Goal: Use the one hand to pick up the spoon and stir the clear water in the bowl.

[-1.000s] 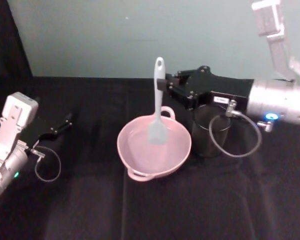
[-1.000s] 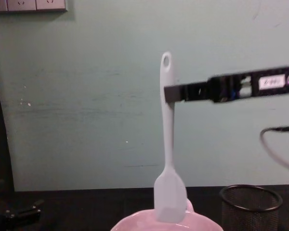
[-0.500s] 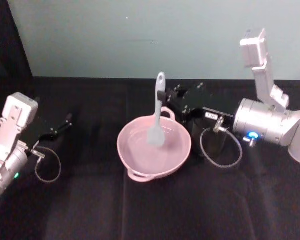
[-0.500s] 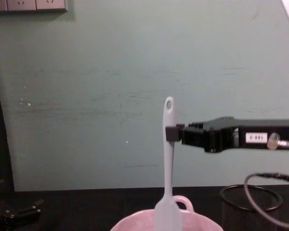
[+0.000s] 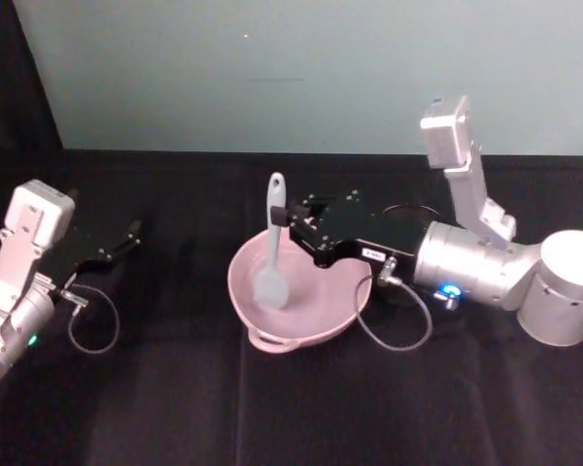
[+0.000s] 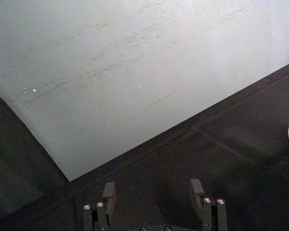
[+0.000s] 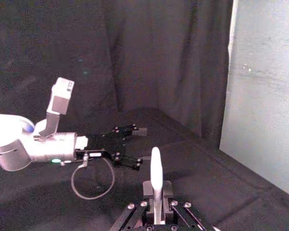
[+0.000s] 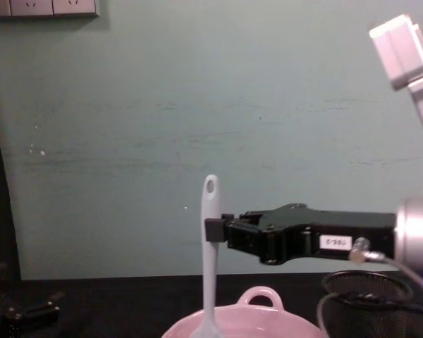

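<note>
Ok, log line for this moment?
right gripper: shut on slim white plastic spoon | spoon: upright, blade inside pale pink ceramic bowl | left gripper: open, parked left

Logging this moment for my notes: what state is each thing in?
bowl: upright.
spoon: upright, head down inside the bowl.
right gripper: shut on the spoon's handle.
left gripper: fingers open, parked at the left.
mesh cup: upright, right of the bowl.
</note>
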Robot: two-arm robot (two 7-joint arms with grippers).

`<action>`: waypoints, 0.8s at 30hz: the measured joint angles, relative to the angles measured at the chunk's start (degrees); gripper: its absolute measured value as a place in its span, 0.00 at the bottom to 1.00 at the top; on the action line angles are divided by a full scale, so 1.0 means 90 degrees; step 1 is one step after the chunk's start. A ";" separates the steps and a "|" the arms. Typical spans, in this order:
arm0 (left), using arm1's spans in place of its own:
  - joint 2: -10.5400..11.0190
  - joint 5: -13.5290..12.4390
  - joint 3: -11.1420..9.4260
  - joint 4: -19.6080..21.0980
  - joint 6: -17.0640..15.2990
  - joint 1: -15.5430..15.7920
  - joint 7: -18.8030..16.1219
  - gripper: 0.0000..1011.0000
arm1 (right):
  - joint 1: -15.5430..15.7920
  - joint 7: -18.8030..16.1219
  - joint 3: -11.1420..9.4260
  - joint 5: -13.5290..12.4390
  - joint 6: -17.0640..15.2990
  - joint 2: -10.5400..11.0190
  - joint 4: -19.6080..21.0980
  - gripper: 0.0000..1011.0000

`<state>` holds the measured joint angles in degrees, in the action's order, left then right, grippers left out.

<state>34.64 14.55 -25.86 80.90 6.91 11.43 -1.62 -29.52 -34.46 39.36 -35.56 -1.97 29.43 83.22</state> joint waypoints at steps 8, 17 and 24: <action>0.0000 0.0000 0.0000 0.0000 0.0000 0.0000 0.0000 1.00 | -0.0109 0.0351 -0.0051 0.0512 0.0676 -0.0513 -0.0675 0.11; 0.0000 0.0000 0.0000 0.0000 0.0000 0.0000 0.0000 1.00 | -0.0102 0.0780 -0.0283 0.0917 0.0875 -0.0513 -0.0877 0.11; 0.0000 0.0000 0.0000 0.0000 0.0000 0.0000 0.0000 1.00 | 0.0267 0.0728 -0.0561 0.0823 0.0626 -0.0051 -0.0200 0.11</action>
<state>34.64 14.55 -25.86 80.90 6.91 11.43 -1.62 -27.11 -27.91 34.32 -28.15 3.67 28.97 81.42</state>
